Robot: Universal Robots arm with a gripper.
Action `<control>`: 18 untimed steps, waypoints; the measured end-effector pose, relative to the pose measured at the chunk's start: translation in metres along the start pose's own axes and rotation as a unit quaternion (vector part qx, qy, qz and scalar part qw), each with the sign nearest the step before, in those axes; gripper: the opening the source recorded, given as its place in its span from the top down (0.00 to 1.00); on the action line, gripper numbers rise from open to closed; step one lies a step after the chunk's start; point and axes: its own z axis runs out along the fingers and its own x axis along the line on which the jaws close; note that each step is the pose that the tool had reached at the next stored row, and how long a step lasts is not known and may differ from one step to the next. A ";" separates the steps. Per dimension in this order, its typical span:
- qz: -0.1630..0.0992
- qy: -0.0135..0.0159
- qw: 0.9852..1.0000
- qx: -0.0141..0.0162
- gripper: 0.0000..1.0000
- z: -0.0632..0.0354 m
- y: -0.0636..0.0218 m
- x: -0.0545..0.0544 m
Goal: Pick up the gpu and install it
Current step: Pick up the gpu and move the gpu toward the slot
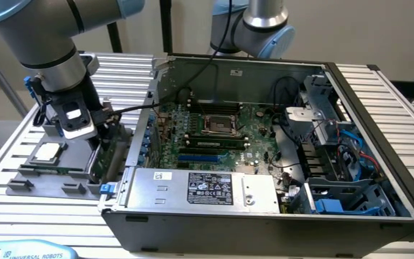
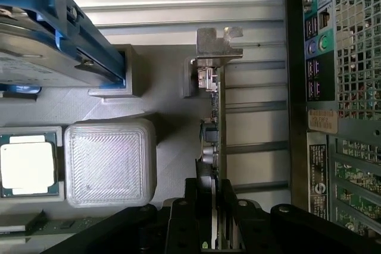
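Wrist view: gripper (image 2: 217,206) pinching the gpu (image 2: 220,117) by its edge, standing upright in the gray holder (image 2: 166,105) beside the case (image 2: 315,147). An off-centre grip could tilt it and snag the bracket (image 2: 217,43).

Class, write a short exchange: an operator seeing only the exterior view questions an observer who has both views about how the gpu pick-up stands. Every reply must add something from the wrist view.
Operator: From here I can't judge it: is the end effector lined up with the gpu?
Observer: Yes; the wrist view has the card edge-on, running straight into the end effector's middle.
Operator: Where is its bracket?
Observer: The silver bracket is at the end away from the end effector.
Operator: Is it inside the case?
Observer: No; the case's rear panel stands apart beside the card, with slatted table between them.
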 end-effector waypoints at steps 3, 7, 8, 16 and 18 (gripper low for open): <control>0.000 0.001 1.000 0.000 0.73 -0.0093 0.0004 -0.001; 0.000 0.003 1.000 0.000 0.73 -0.0258 0.0011 -0.003; 0.000 0.004 1.000 0.000 0.73 -0.0303 0.0012 -0.004; 0.000 0.007 1.000 0.000 0.73 -0.0661 0.0031 -0.012; 0.000 0.007 1.000 0.000 0.73 -0.0748 0.0036 -0.015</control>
